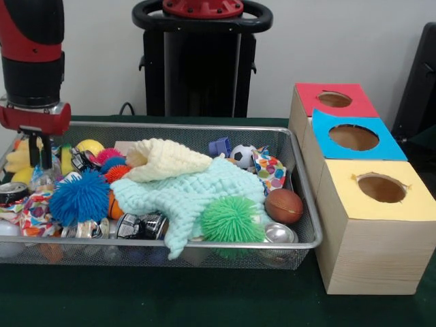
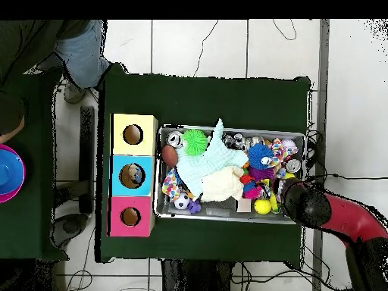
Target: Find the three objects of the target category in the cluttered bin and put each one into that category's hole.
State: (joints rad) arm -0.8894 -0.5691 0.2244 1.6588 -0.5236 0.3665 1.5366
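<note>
My gripper (image 1: 39, 153) hangs over the wire bin's (image 1: 300, 178) end farthest from the boxes; I cannot tell its state. Spiky balls, blue (image 1: 80, 197) and green (image 1: 232, 219), flank a mint knit cloth (image 1: 191, 194). The yellow-topped box (image 1: 379, 228) stands just beside the bin.

1 silver wire-mesh bin (image 1: 303, 204) holds the clutter. 3 wooden boxes stand beside it, topped red (image 1: 334, 99), blue (image 1: 353, 136) and yellow (image 1: 381, 189). 2 knitted cloths show, cream (image 1: 167, 160) and mint (image 1: 197, 194).

Jaws, state unclear, among bin (image 1: 204, 129) clutter
</note>
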